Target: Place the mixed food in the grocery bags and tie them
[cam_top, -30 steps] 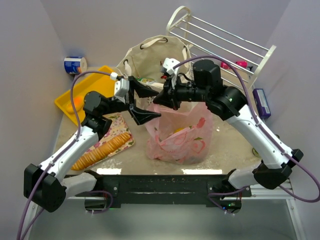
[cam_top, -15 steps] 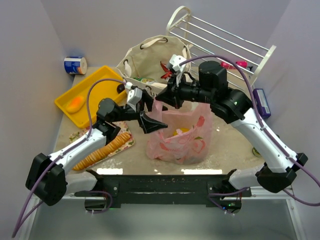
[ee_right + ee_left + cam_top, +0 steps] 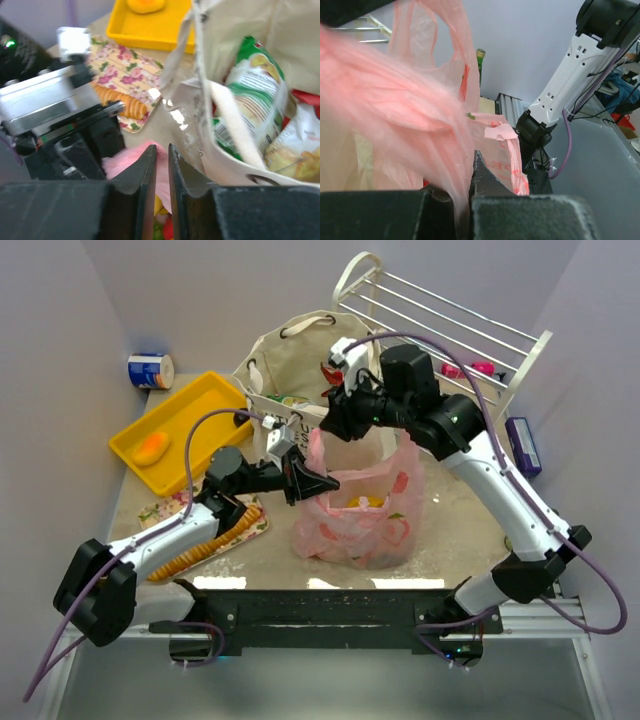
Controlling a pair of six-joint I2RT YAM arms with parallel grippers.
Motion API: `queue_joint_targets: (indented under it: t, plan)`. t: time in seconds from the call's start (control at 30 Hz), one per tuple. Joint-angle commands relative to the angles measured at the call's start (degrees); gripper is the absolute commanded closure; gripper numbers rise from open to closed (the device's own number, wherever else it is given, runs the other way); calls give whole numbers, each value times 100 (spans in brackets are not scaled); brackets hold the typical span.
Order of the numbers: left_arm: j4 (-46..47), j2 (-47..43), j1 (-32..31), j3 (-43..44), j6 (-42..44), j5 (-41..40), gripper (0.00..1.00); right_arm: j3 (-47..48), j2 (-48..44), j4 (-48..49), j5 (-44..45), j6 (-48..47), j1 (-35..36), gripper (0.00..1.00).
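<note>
A robotics lab cell (bare lilac walls (image 3: 200,290)) with arms (image 3: 170,535) bolted to a table (image 3: 450,530).

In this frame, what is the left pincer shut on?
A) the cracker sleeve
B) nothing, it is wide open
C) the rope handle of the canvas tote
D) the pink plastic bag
D: in the left wrist view, the film of the pink plastic bag runs down into the closed jaws of the left pincer, which sits at the bag's left edge in the top view.

one tote (image 3: 290,350), one pink bag (image 3: 365,525), one tray (image 3: 197,412), one can (image 3: 150,370).
</note>
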Motion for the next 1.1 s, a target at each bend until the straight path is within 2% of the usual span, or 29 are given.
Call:
queue_joint_targets:
  t: [0.0,0.07,0.13,0.2,0.33,0.5,0.77,0.87,1.07]
  plan:
    - [-1008,-222,173,352,621,100,100,681,-210,-216,581,-241,-530,33]
    - [-1466,-319,427,415,762,109,100,629,-394,-155,773,-250,-636,13]
    - [-1598,-442,639,371,745,170,100,427,-702,-146,870,-320,-924,2]
    - [-1695,-512,876,336,745,214,100,130,-1008,-128,828,-382,-1215,1]
    - [-2887,-627,921,617,1289,-93,100,-512,-1511,91,90,-592,-1909,1]
    - [-3479,-724,1105,845,1685,-304,100,-1320,-1968,461,-849,-733,-2113,1]
    - [-4367,-566,1413,1276,2309,-199,100,-2472,-2539,1119,-1379,-1190,-2192,3]
    - [-4499,-521,1501,1338,2502,-199,100,-2474,-2392,1375,-1414,-1331,-2227,3]
    - [-5070,-390,1589,1435,2810,-207,100,-1859,-1714,1129,-1696,-1419,-2350,4]
